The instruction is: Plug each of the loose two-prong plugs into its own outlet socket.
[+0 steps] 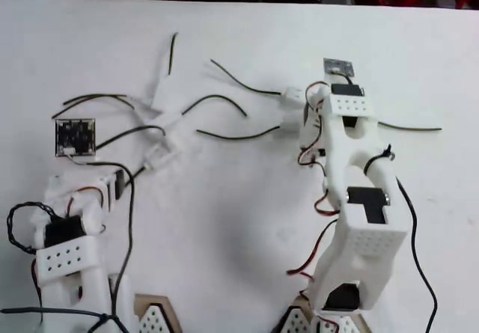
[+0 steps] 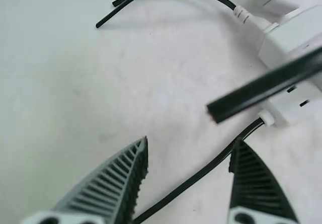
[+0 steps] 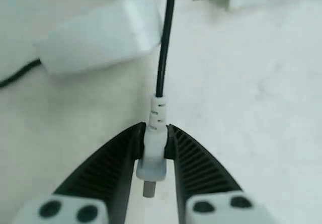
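Right pincer (image 3: 156, 129) tight around white plug (image 3: 152, 156)

White desk (image 1: 224, 228); white arms (image 1: 367, 262) with rows of small round holes, black motor blocks, and red and black wiring. Right tool (image 3: 156, 129): black fingers (image 3: 110, 173) with a fine ribbed pattern on white bases, holding a white plug (image 3: 152, 151) with a grey prong and a black cord (image 3: 163, 48); nearby a white socket (image 3: 95, 38). Left tool (image 2: 188, 146): dark grey ribbed fingers (image 2: 121, 178). Square board (image 1: 75, 138): black face, white rim
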You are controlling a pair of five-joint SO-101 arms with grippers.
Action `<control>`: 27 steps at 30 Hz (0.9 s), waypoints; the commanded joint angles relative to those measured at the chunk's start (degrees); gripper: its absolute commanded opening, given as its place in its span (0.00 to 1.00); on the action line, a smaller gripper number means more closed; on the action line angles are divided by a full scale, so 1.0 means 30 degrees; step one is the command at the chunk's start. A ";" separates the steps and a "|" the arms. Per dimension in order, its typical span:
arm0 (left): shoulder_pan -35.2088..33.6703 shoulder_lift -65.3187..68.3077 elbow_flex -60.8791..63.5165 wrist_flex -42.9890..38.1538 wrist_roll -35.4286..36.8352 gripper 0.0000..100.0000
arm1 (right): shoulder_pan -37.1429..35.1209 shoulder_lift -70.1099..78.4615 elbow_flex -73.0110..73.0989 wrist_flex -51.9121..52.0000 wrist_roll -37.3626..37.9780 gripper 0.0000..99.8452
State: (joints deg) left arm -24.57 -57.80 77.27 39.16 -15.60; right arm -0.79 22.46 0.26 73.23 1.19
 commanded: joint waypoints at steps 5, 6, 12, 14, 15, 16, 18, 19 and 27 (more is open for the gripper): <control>0.0190 -0.0542 -0.0469 -0.0381 0.0000 0.26 | -0.0103 -0.0190 -0.0645 0.1685 0.3897 0.03; 0.0190 -0.0542 -0.0469 -0.0381 0.0000 0.26 | -0.0103 0.0103 -0.0674 0.1685 0.4073 0.04; 0.0190 -0.0542 -0.0469 -0.0381 0.0000 0.26 | -0.0103 0.1040 -0.0703 0.2154 0.4894 0.09; 0.0190 -0.0542 -0.0469 -0.0381 0.0000 0.26 | -0.0103 0.1040 -0.0703 0.2212 0.4864 0.09; 0.0190 -0.0542 -0.0469 -0.0381 0.0000 0.26 | -0.0103 0.1040 -0.0733 0.2212 0.4864 0.09; 0.0190 -0.0542 -0.0469 -0.0381 0.0000 0.26 | -0.0103 0.1040 -0.0733 0.2212 0.4864 0.09; 0.0190 -0.0542 -0.0469 -0.0381 0.0000 0.26 | -0.0103 0.1040 -0.0762 0.2212 0.4864 0.09; 0.0190 -0.0542 -0.0469 -0.0381 0.0000 0.26 | -0.0073 0.1040 -0.0967 0.2212 0.4864 0.09; 0.0190 -0.0542 -0.0469 -0.0381 0.0000 0.26 | 0.0015 0.1187 -0.2168 0.3385 0.4864 0.07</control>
State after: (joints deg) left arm -24.57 -57.80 77.27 39.16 -15.60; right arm -0.97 26.24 -3.78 81.93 15.25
